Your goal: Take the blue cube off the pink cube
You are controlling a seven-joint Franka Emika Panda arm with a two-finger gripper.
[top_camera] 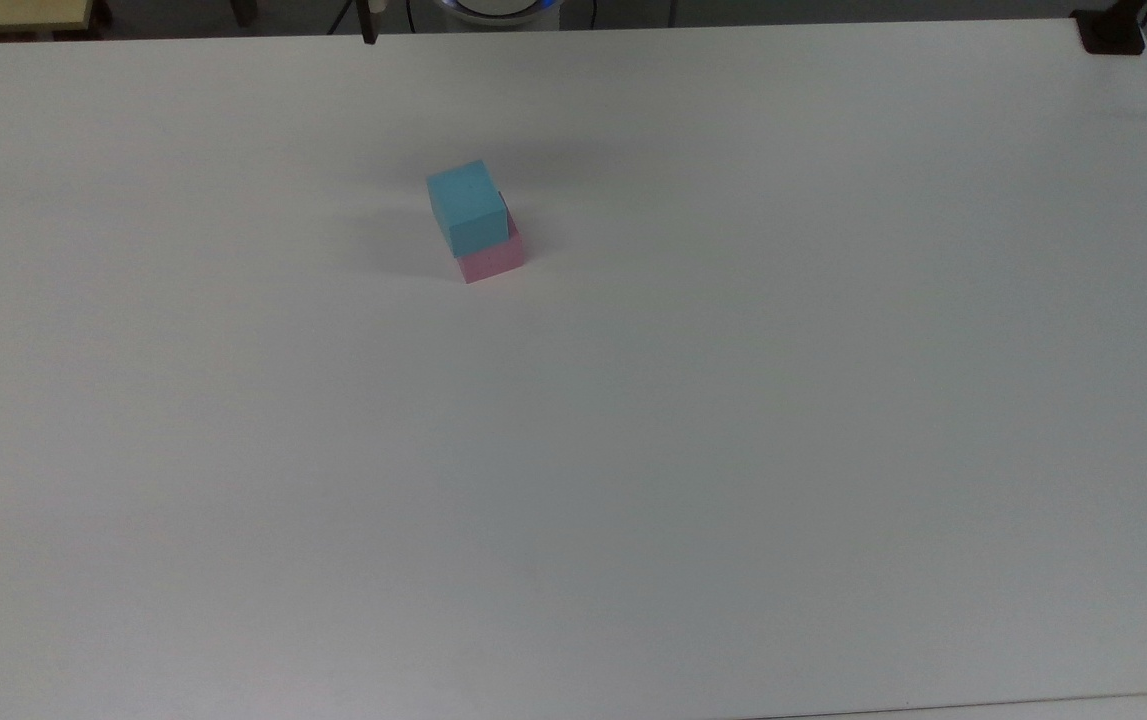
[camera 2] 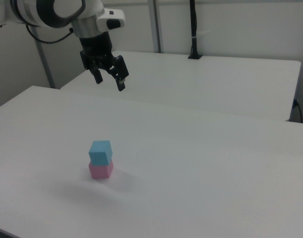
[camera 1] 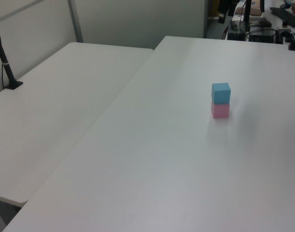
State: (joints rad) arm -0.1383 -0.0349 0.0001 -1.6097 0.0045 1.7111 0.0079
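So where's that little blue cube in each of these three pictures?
Top view: the blue cube sits left of centre in the upper part of the picture.
Left view: it is right of centre, above the middle.
Right view: it is left of centre, below the middle.
Shared landmark: in every view it rests on the pink cube, on the white table.

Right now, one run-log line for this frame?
gripper: open, raised, empty | blue cube: stacked on pink cube | unstacking: not begun

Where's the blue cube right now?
The blue cube sits on the pink cube, left of centre on the white table in the top view.
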